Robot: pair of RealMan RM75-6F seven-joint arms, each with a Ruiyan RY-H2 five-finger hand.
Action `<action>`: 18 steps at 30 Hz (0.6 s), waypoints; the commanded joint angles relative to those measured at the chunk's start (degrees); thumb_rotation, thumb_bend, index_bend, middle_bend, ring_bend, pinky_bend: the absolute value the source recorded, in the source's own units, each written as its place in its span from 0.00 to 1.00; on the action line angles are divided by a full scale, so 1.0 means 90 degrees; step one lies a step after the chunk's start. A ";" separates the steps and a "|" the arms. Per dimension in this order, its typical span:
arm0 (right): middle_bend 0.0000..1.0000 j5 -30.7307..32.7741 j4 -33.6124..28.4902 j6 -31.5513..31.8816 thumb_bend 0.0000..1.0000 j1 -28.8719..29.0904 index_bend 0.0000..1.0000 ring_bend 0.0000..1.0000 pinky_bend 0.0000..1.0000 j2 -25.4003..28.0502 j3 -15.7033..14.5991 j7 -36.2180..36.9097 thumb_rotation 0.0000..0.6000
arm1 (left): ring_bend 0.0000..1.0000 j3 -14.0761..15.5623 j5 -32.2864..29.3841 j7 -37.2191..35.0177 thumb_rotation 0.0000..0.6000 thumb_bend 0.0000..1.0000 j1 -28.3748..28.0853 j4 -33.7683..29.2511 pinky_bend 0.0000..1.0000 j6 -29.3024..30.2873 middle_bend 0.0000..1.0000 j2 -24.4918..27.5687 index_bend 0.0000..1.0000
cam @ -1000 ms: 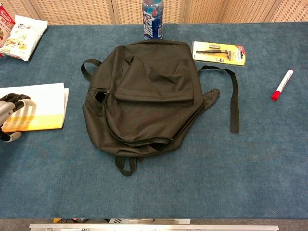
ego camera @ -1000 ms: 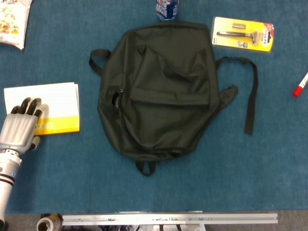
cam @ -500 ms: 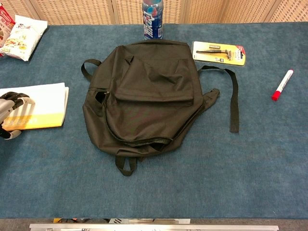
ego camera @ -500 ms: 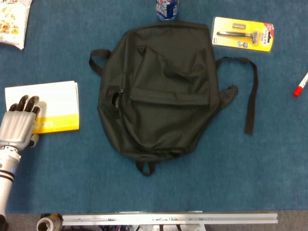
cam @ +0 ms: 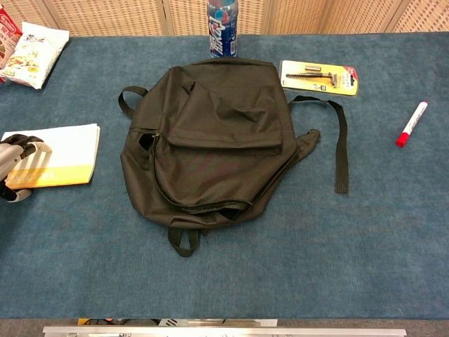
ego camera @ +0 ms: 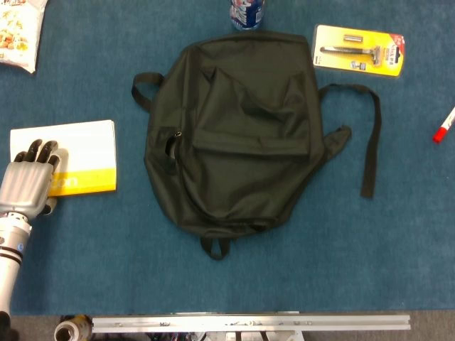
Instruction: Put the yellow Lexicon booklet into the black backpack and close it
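The black backpack (ego camera: 234, 131) (cam: 214, 137) lies flat in the middle of the blue table, its main zipper partly parted along the lower edge. The yellow and white Lexicon booklet (ego camera: 78, 156) (cam: 59, 154) lies flat at the far left. My left hand (ego camera: 30, 183) (cam: 15, 161) rests on the booklet's left end, fingers laid over the cover, thumb at its near edge. Whether it grips the booklet I cannot tell. My right hand is not in either view.
A bottle (ego camera: 247, 13) (cam: 222, 27) stands behind the backpack. A yellow razor pack (ego camera: 360, 50) (cam: 319, 76) lies at back right, a red-capped marker (ego camera: 443, 126) (cam: 411, 123) at far right, snack bags (ego camera: 20, 32) (cam: 34, 43) at back left. A loose strap (ego camera: 370, 138) trails right of the bag.
The booklet has shifted slightly and squared up under my left hand, its pages now lying flatter. The hand has drawn back a little toward the left.
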 commanded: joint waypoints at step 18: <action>0.39 0.0031 0.0045 0.0059 0.24 -0.0091 0.29 0.27 0.45 0.0015 -0.0011 0.0140 1.00 | 0.36 -0.0429 0.0719 -0.2029 1.00 0.25 0.0118 0.1450 0.41 0.1117 0.43 -0.0835 0.43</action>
